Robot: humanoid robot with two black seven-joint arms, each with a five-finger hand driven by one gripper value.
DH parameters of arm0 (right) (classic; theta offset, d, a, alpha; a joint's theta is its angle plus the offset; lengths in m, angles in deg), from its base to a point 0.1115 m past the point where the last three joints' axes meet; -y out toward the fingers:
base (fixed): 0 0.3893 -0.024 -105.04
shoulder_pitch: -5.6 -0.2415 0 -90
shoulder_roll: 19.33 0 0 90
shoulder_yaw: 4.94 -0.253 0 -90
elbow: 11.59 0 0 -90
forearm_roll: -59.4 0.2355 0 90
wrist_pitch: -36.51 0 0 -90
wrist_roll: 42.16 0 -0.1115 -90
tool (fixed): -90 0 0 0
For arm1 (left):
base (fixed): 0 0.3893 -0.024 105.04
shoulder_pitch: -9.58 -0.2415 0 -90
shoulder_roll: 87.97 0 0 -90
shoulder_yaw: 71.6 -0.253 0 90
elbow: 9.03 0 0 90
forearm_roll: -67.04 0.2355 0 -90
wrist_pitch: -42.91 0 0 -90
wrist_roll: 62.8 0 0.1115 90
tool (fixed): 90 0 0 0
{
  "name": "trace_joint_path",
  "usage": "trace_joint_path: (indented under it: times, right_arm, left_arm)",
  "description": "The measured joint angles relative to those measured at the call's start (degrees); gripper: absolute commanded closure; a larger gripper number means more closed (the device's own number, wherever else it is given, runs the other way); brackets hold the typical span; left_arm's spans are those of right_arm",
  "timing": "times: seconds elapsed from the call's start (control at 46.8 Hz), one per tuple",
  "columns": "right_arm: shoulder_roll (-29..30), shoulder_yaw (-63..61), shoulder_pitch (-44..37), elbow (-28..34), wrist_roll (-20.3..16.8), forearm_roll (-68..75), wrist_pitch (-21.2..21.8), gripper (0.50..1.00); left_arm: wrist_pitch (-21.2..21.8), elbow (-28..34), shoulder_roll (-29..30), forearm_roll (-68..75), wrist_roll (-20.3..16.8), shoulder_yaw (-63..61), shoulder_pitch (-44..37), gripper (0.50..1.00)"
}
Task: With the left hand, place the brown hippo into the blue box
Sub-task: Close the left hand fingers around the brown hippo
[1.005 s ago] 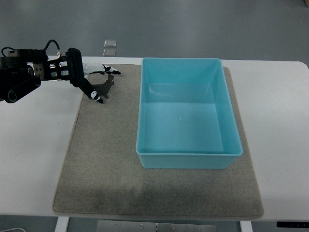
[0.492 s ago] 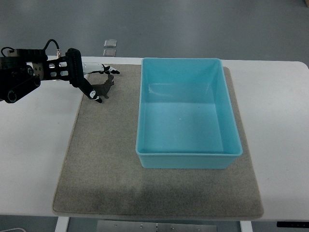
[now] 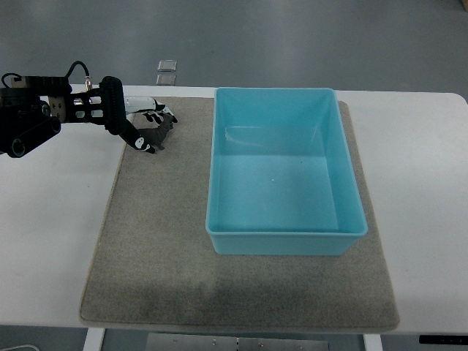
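Observation:
The brown hippo (image 3: 156,136) is a small dark toy lying on the grey mat (image 3: 161,241) near its far left corner. My left hand (image 3: 151,130) reaches in from the left edge and sits right over it. Its upper fingers (image 3: 165,117) curl down onto the toy's far side, while the thumb tip (image 3: 145,146) presses at its near left side. The toy rests on the mat inside this grip and is partly hidden by the fingers. The empty blue box (image 3: 285,172) stands to the right of the hand, on the mat. The right arm does not show.
The mat lies on a white table (image 3: 51,241). The box's left wall rises about a hand's width right of the toy. Two small clear squares (image 3: 166,71) lie on the floor beyond the table's far edge.
The left hand's upper fingers, stretched out toward the right before, have curled in and down onto the hippo. The arm and the toy have stayed in place.

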Motion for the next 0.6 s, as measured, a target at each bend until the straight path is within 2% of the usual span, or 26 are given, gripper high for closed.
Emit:
trace_joint_path:
  times: [0.021,0.086,0.192,0.599]
  right_arm:
    - [0.0,0.0,0.0,0.0,0.0,0.0,0.0,0.564]
    - [0.0,0.0,0.0,0.0,0.0,0.0,0.0,0.564]
    - [0.0,0.0,0.0,0.0,0.0,0.0,0.0,0.564]
    - [0.0,0.0,0.0,0.0,0.0,0.0,0.0,0.564]
  left_arm:
    - [0.0,0.0,0.0,0.0,0.0,-0.1,0.0,0.806]
    - [0.1,0.1,0.0,0.0,0.0,-0.3,0.0,0.891]
    - [0.1,1.0,0.0,0.0,0.0,-0.5,0.1,1.0]
    - [0.1,1.6,0.0,-0.1,0.0,-0.5,0.6,1.0]
